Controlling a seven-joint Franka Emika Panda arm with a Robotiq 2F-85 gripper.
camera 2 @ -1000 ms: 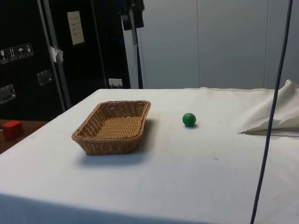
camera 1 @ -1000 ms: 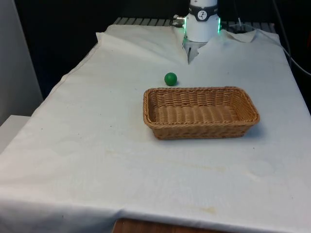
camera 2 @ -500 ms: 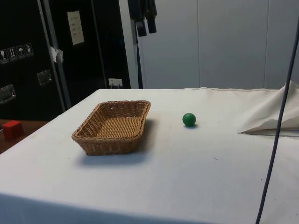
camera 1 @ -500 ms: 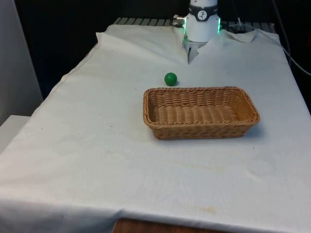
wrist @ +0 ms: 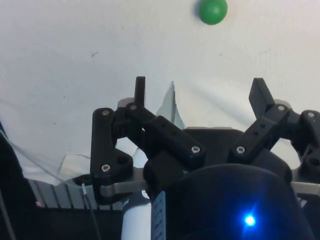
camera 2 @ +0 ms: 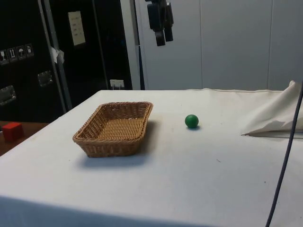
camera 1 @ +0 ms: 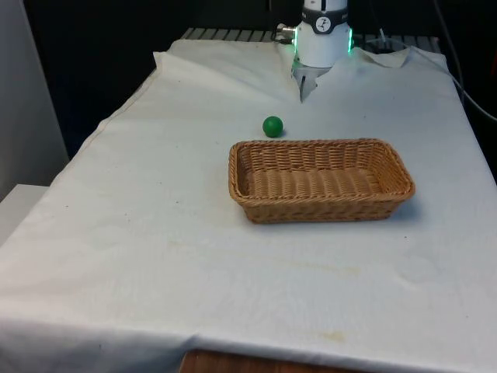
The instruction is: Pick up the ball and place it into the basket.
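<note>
1. One green ball (camera 1: 272,126) is what I'm after. It sits on the white tablecloth (camera 1: 155,233), just beyond the wicker basket's (camera 1: 320,180) far rim, near the corner on the front view's left, apart from the weave.
2. I see the gripper (camera 2: 161,35) high above the table in the side view, hanging between basket and ball and well clear of both. In the wrist view its two fingers (wrist: 140,91) stand spread wide with nothing between them.
3. I judge the step in hand to be the approach. I'd bring the gripper over the ball until it sits midway between the fingertips, then descend straight.
4. I'd close at the ball's widest part. Any nudge from one finger would likely roll it, so both fingers should meet it together.
5. I'd lift high enough to clear the basket's rim before carrying across, and release low over the woven floor to limit bouncing.
6. Writing: a pale notice (camera 2: 76,28) hangs on the dark cabinet (camera 2: 28,56) beside small pictogram labels (camera 2: 17,53); I can't read any of it.
</note>
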